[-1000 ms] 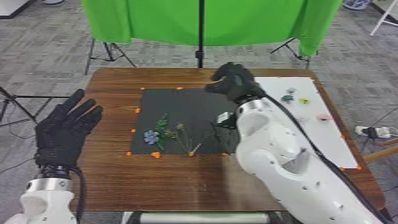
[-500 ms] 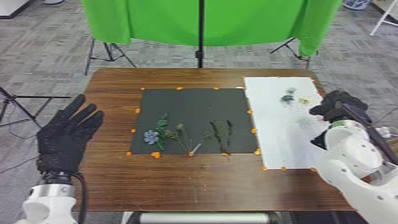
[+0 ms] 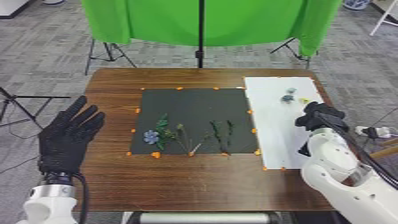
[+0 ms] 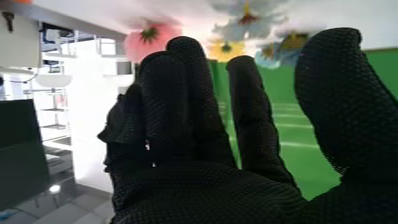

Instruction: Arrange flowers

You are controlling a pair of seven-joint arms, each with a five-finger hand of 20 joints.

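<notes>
Pink flower (image 4: 149, 41); yellow flower (image 4: 226, 49); blue flower (image 3: 151, 136); white sheet (image 3: 280, 130).

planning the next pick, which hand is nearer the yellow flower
Right: the right hand is close beside the yellow flower; the left hand is far off, beyond the black mat.

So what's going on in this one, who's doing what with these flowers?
The robot's right hand is over the white sheet, open and holding nothing, close to loose flower heads including a pink one and a yellow one. A blue flower and some green stems lie on the dark mat. The left hand is open at the table's left side, handling nothing.
</notes>
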